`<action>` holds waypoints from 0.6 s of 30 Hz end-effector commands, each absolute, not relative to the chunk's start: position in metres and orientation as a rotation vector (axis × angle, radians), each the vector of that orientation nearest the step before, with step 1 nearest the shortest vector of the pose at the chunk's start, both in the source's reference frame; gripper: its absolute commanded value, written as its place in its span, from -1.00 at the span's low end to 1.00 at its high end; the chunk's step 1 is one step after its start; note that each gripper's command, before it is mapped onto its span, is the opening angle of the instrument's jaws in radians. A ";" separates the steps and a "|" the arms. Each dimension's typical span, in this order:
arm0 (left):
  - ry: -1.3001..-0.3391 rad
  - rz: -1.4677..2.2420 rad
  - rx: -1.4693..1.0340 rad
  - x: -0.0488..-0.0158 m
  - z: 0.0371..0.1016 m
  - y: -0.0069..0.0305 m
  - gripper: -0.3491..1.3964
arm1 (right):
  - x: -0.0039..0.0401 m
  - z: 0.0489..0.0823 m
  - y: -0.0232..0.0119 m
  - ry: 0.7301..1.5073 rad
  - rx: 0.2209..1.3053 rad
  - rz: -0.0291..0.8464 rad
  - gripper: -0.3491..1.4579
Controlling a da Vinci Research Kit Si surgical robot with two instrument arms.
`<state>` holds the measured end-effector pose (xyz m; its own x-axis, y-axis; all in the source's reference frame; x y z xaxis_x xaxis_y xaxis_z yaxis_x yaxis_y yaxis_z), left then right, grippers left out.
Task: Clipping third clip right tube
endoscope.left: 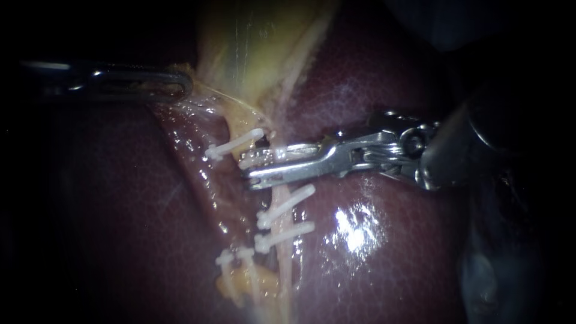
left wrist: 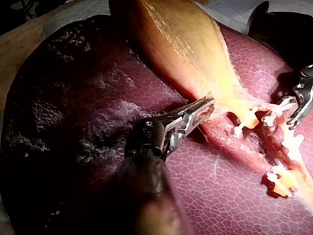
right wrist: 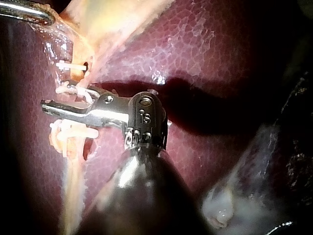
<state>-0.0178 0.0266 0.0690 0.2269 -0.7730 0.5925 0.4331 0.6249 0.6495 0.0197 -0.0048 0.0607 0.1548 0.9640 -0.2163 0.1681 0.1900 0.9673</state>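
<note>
Right instrument jaws hold clip astride right tube (left instrument's clamp gallbladder).

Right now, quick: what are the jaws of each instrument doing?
Left instrument: jaws shut on the gallbladder near its narrow end.
Right instrument: jaws partly open, holding a white clip, astride the tube.

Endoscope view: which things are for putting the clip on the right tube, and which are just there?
For the job:
right instrument
loaded clip it carries
right tube
left instrument, holding the gallbladder

Just there:
liver
two clips already on the right tube
left tube's clips
</note>
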 end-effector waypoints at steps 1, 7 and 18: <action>-1.044 -0.860 0.385 -0.0178 0.0690 0.0266 -1.00 | 0.0196 0.0609 -0.0048 1.278 1.240 0.854 -0.46; -1.044 -0.860 0.385 -0.0178 0.0690 0.0266 -1.00 | 0.0194 0.0609 -0.0048 1.274 1.246 0.845 -0.96; -1.044 -0.860 0.384 -0.0179 0.0690 0.0267 -1.00 | 0.0192 0.0611 -0.0048 1.269 1.254 0.832 -1.00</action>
<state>-0.0179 0.0267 0.0690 0.2264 -0.7731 0.5924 0.4337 0.6247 0.6494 0.0192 -0.0048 0.0611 0.1756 0.9594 -0.2208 0.1799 0.1892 0.9653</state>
